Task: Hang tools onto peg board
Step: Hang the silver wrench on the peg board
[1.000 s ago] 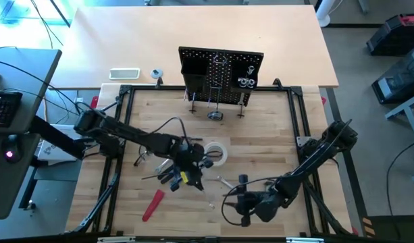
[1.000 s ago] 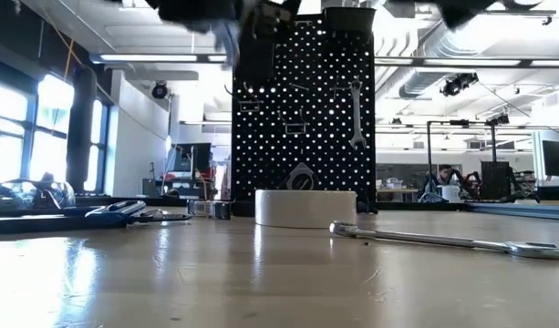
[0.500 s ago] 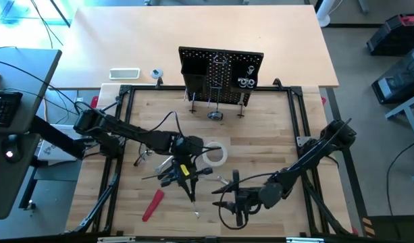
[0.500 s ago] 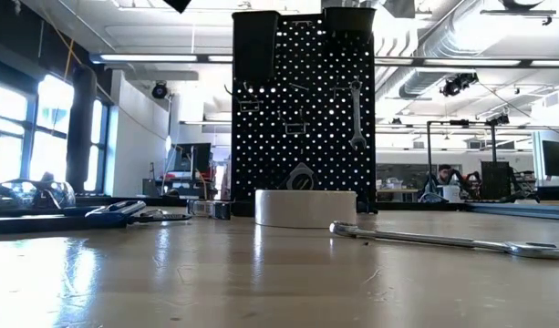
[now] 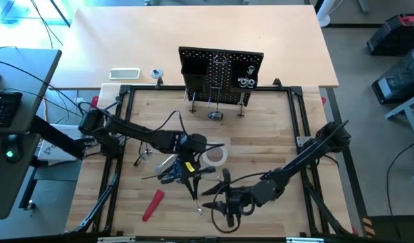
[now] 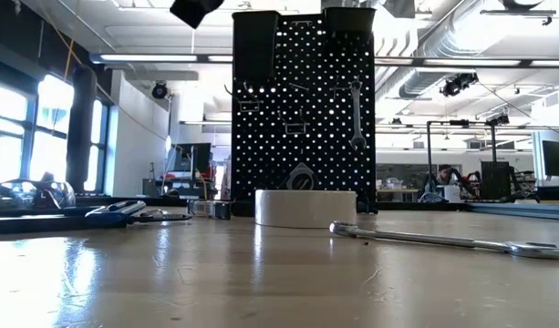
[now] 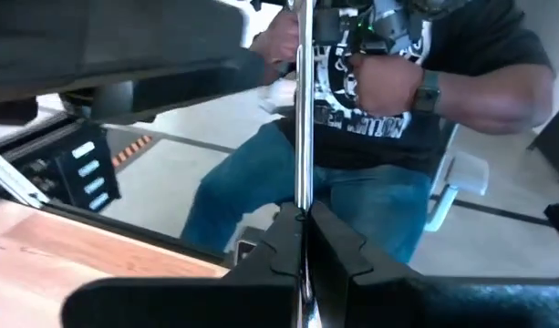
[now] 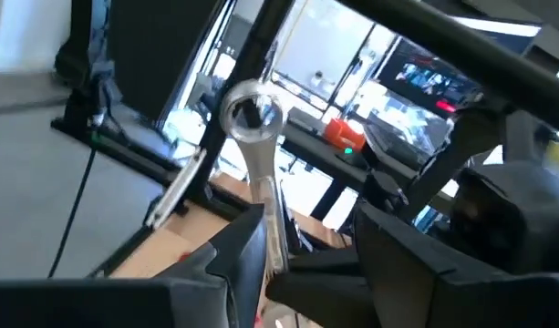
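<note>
A silver wrench (image 5: 193, 190) hangs in the air over the near middle of the table, with my left gripper (image 5: 188, 172) shut on it. My right gripper (image 5: 211, 196) is open just right of it. Its fingers stand on either side of the shaft below the ring end (image 8: 252, 114); I cannot tell whether one finger touches. The black peg board (image 5: 220, 71) stands upright at the far edge with a wrench (image 6: 355, 114) hanging on it. A white tape roll (image 5: 215, 154), blue-handled pliers (image 5: 167, 174) and a red-handled tool (image 5: 152, 204) lie on the table. My left gripper pinches the wrench's thin shaft (image 7: 302, 205) between its two fingers. The fingers point roughly level toward the table's near edge, and the shaft runs on straight out from between them, along the fingers. The wrench is lifted clear of the table.
Another wrench (image 6: 443, 241) lies flat near the tape roll (image 6: 305, 208). A small silver part (image 5: 215, 116) sits at the peg board's foot. A black frame (image 5: 298, 115) borders the work area. A person (image 7: 388, 91) sits beyond the near edge.
My right gripper has risen and gone toward the table's left edge, up to the wrench's free end. My left gripper has tipped upward, and the wrench it holds now sticks out farther toward the near edge. Both grippers have left the top of the low view.
</note>
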### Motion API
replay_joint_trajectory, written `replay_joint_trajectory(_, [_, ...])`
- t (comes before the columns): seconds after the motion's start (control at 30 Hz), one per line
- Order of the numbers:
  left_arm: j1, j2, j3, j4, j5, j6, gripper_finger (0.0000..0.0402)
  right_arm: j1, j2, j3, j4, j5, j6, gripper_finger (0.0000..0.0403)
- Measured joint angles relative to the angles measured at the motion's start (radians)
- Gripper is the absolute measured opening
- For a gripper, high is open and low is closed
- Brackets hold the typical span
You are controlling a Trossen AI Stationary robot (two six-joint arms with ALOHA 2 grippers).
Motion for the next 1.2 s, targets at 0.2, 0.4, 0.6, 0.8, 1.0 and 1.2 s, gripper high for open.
replay_joint_trajectory(0.2, [0.0,0.028,0.0,0.078,0.086,-0.077,0.0,-0.026,0.036,0.073,-0.113,-0.075,0.037,0.0161])
replay_joint_trajectory(0.4, [0.0,0.048,0.001,0.119,0.153,-0.128,0.0,-0.031,0.038,0.102,-0.128,-0.126,0.033,0.0161])
replay_joint_trajectory(0.6, [0.0,0.055,0.0,0.12,0.17,-0.142,0.0,-0.032,0.038,0.12,-0.115,-0.141,0.006,0.0161])
replay_joint_trajectory(0.8, [0.0,0.055,0.0,0.135,0.171,-0.145,0.0,-0.049,0.049,0.12,-0.08,-0.187,0.01,0.0161])
replay_joint_trajectory(1.0, [0.0,0.055,0.0,0.136,0.205,-0.146,0.0,-0.059,0.094,0.151,-0.061,-0.211,-0.024,0.0159])
replay_joint_trajectory(1.2, [-0.002,0.056,0.0,0.14,0.222,-0.195,0.0,-0.057,0.1,0.178,-0.094,-0.194,-0.046,0.0126])
